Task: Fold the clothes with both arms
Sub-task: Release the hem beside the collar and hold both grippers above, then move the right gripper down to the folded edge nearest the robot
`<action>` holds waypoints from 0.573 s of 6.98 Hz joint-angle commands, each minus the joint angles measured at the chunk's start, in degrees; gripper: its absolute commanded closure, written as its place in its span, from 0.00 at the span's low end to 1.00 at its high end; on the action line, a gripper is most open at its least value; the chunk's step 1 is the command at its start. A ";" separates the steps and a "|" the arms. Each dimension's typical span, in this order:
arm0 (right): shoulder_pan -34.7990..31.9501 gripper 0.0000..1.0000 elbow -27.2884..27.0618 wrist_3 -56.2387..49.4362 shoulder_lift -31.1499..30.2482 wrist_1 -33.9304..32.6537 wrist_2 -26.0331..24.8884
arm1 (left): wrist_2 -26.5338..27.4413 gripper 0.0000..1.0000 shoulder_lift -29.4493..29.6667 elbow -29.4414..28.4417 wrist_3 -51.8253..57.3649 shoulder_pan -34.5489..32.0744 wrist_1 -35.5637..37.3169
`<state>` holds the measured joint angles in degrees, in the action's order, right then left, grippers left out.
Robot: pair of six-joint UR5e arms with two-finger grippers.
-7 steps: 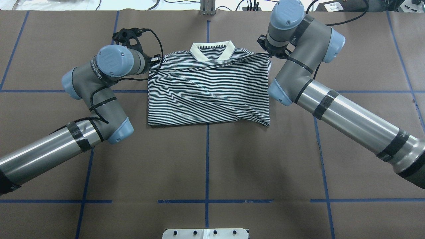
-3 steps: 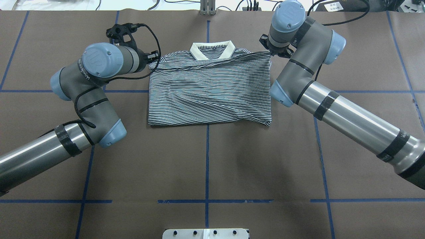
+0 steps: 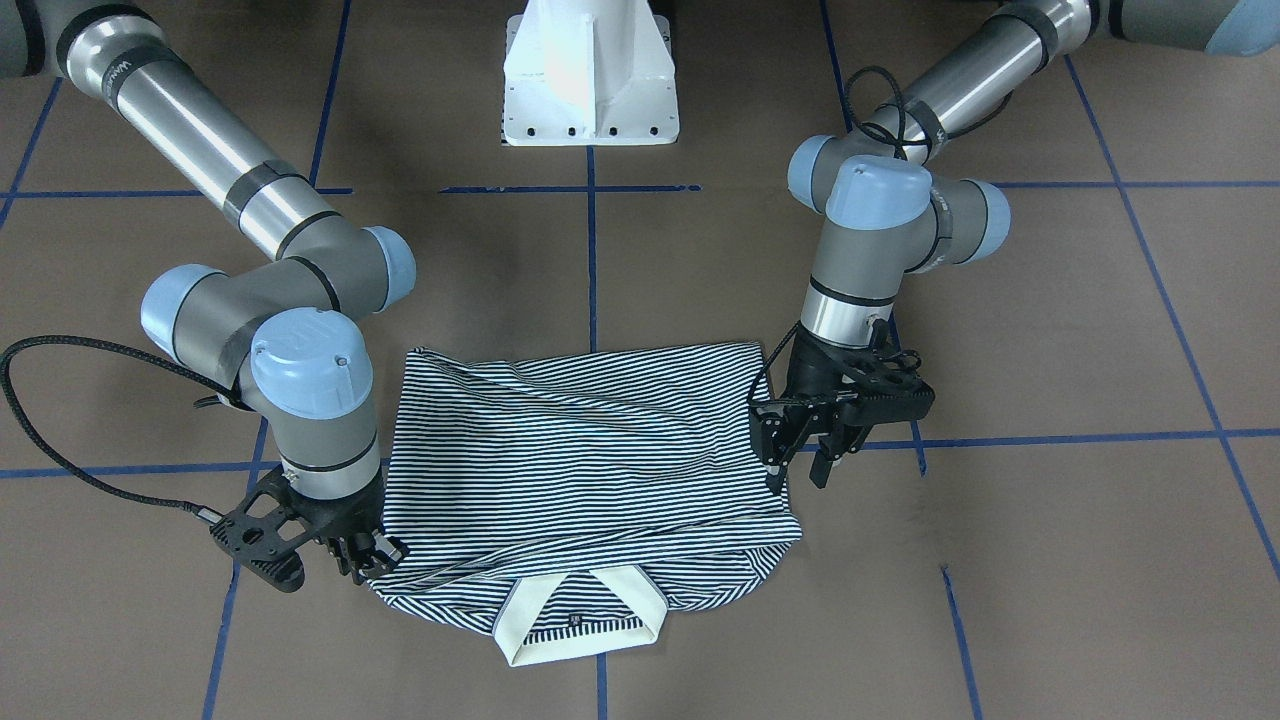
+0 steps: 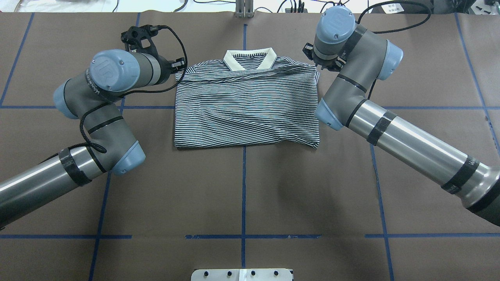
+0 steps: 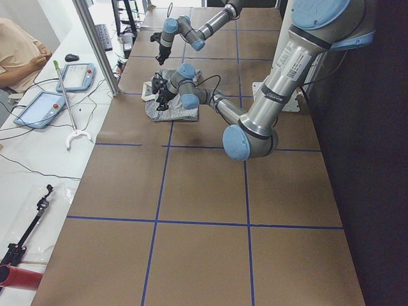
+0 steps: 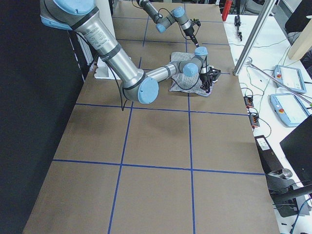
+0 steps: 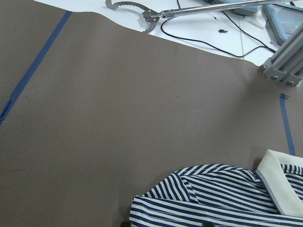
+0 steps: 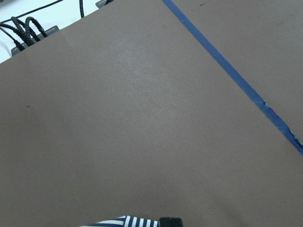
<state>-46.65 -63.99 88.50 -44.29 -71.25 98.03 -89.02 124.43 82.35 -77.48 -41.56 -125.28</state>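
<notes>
The striped polo shirt (image 4: 246, 105) lies flat mid-table (image 4: 242, 187), already folded into a rough rectangle. Its cream collar (image 4: 250, 58) is on the edge away from the robot, and the top layer has diagonal wrinkles running across it.

The right gripper (image 3: 368, 556) is the one to worry about. It sits low, right at the shoulder corner, with its fingertips touching the cloth. Honestly the views don't show whether its jaws are pinching fabric or just resting there. If there's any stripe caught between them when that arm pulls away, the corner gets dragged along and the fold opens up.

The left gripper (image 3: 798, 465) looks safer. It's raised just beside the other shoulder, with the jaws clearly spread and nothing between them. Its black cable (image 4: 177, 43) loops close over that corner though, so a sloppy swing could snag or flick the edge.

The other risk is those wrinkles. Folding over them as they are would probably bake in creases, or leave the stack lopsided.
</notes>
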 commanded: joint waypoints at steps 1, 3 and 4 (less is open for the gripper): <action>0.86 0.71 -0.34 0.09 -0.01 -0.03 -0.38 | 0.08 0.41 -0.32 1.58 -0.39 -0.19 0.21; 2.43 0.70 -11.17 0.44 -5.14 -0.73 3.81 | -0.10 0.41 -1.55 3.34 -0.40 -0.19 0.30; 4.53 0.68 -21.60 0.88 -11.37 -1.25 5.75 | -0.10 0.42 -2.25 3.52 -0.40 -0.19 0.04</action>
<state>-44.23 -74.75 88.93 -49.32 -71.99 101.15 -89.08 122.94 85.29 -77.86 -41.74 -125.08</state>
